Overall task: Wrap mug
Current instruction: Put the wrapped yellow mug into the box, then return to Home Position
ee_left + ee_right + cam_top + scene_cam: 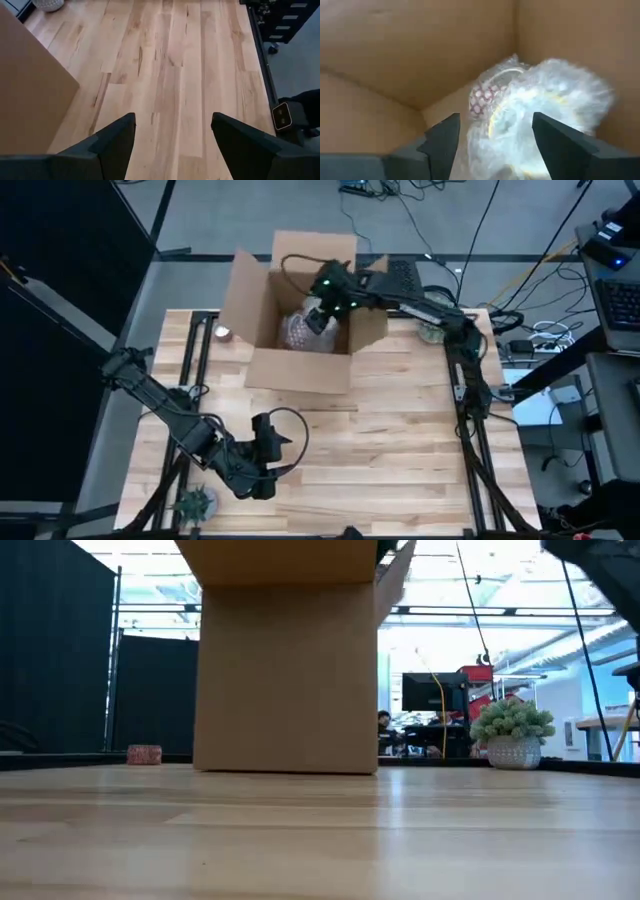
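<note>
The bubble-wrapped mug lies inside the cardboard box, just ahead of and between the right gripper's spread fingers, not clamped. The left gripper hovers above the bare wooden surface, its fingers apart, holding nothing.

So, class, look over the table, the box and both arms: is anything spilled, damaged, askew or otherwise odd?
Nothing stands out. The box sits upright and open, with the bubble-wrapped mug inside. The right gripper is open above it. The left gripper is open over bare table. The plant stands upright.
</note>
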Motion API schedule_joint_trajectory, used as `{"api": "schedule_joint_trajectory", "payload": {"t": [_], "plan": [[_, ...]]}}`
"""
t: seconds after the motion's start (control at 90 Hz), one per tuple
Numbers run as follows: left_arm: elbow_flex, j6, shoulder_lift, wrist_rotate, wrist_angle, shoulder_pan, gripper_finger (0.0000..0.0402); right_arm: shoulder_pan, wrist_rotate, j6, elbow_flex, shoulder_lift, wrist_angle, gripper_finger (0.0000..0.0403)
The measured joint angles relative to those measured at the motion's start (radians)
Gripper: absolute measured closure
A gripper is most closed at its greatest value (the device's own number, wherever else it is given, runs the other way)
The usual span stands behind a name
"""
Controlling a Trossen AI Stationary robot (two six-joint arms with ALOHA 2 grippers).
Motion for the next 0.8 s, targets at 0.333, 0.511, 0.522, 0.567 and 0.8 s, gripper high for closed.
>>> {"api": "schedule_joint_trajectory", "payload": {"t": [0.333, 0.511, 0.522, 0.567, 0.8], "plan": [[0.000, 0.027, -0.069, -0.007, -0.046, -0.009, 0.0168, 0.121, 0.013, -0.043, 0.001, -0.317, -0.244, 0.0190], [0.000, 0.001, -0.136, -0.010, -0.148, -0.021, 0.0224, 0.228, 0.059, -0.029, -0.045, -0.453, -0.348, 0.0211], [0.000, 0.000, -0.140, -0.009, -0.155, -0.022, 0.0227, 0.235, 0.061, -0.028, -0.051, -0.462, -0.351, 0.0213], [0.000, -0.002, -0.154, -0.010, -0.178, -0.025, 0.0243, 0.258, 0.064, -0.028, -0.081, -0.495, -0.358, 0.0220], [-0.037, -0.004, -0.271, -0.035, -0.245, -0.079, 0.0340, 0.360, 0.088, 0.077, -0.391, -0.747, -0.303, 0.0271]]}}
